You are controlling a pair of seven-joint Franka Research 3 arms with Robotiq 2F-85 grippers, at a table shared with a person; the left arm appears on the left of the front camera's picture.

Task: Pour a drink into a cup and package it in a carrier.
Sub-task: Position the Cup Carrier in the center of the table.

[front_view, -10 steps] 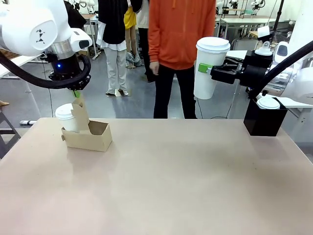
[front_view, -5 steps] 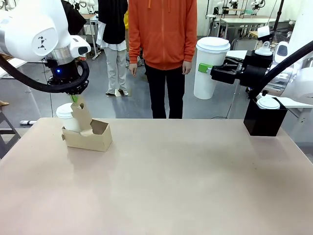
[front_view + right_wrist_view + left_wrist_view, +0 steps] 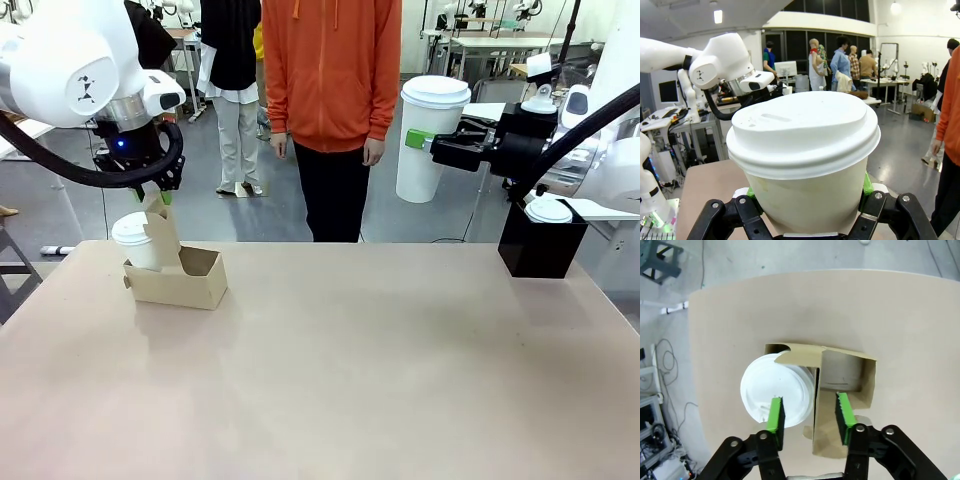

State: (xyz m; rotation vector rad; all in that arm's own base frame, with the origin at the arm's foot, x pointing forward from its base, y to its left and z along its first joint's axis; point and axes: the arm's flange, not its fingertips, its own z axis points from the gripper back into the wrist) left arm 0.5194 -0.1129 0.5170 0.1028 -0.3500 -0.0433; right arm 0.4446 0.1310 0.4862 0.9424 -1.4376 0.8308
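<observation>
The left gripper (image 3: 155,196) has let go of the upright handle of the cardboard drink carrier (image 3: 190,288) and now hangs just above it, jaws parted with the handle between the green pads (image 3: 775,414). Meanwhile the person in the orange hoodie (image 3: 330,70) has stepped across to the middle of the far edge of the table (image 3: 380,380). The carrier sits near the far-left corner with a lidded white paper cup (image 3: 133,240) in the hole nearer the left edge, while the right gripper (image 3: 420,140) is clamped on a second lidded cup (image 3: 430,150), held upright in the air above the table, near the black box (image 3: 540,255) at the far-right corner.
</observation>
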